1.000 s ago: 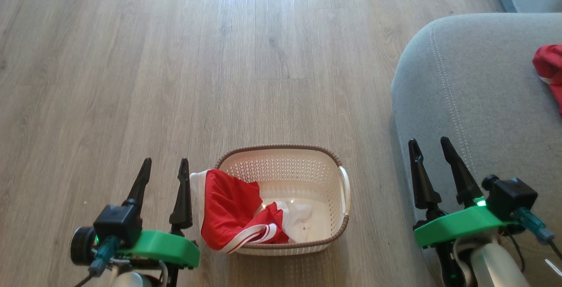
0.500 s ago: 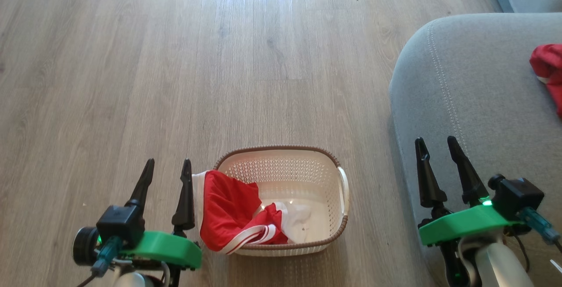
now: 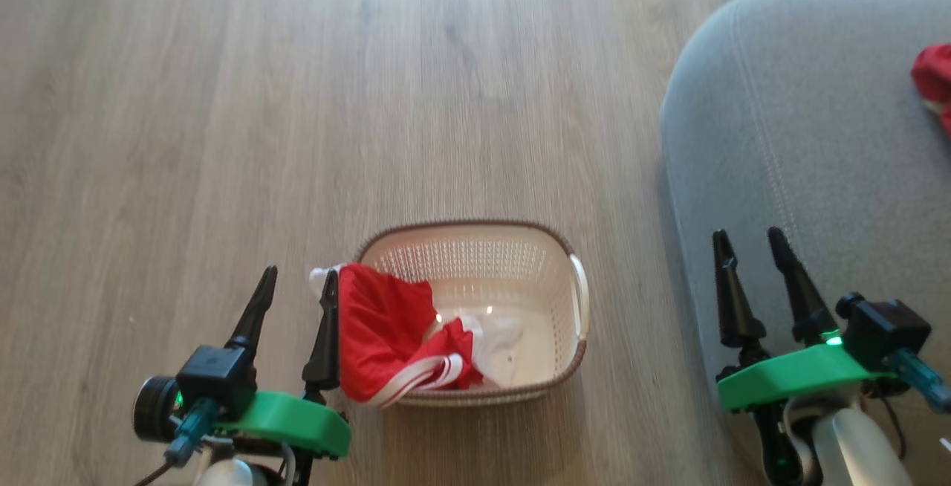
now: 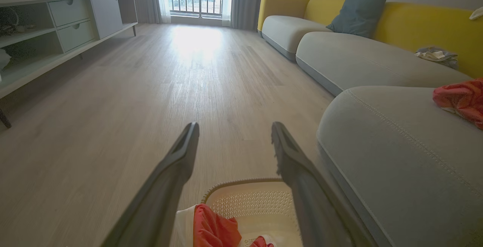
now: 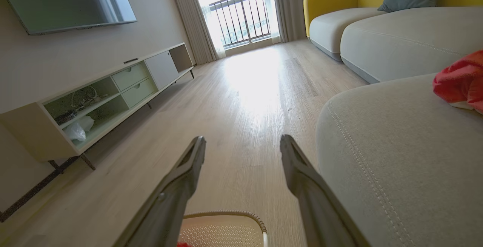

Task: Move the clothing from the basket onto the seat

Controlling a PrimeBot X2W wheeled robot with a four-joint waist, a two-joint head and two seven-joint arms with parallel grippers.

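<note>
The cream basket [image 3: 483, 263] stands on the wood floor between my two arms. A red garment with white stripes [image 3: 383, 334] lies in its left half and hangs over the left rim. My left gripper [image 3: 301, 274] is open just left of the basket, its right finger level with the garment's draped edge. In the left wrist view the left gripper [image 4: 234, 126] hovers above the basket [image 4: 249, 201] and the red cloth [image 4: 213, 230]. My right gripper [image 3: 747, 233] is open and empty over the front edge of the grey seat [image 3: 802, 137]. A second red garment [image 3: 935, 73] lies on the seat.
Open wood floor [image 3: 371, 99] stretches ahead of the basket. A low pale TV console [image 5: 113, 88] lines the left wall. Further grey cushions with a yellow back [image 4: 415, 24] and a blue pillow [image 4: 358, 11] continue along the right.
The head camera has shifted, so the whole picture has moved and blurred. Against the basket, my left gripper has edged right, closer to the draped garment. Both grippers stay open.
</note>
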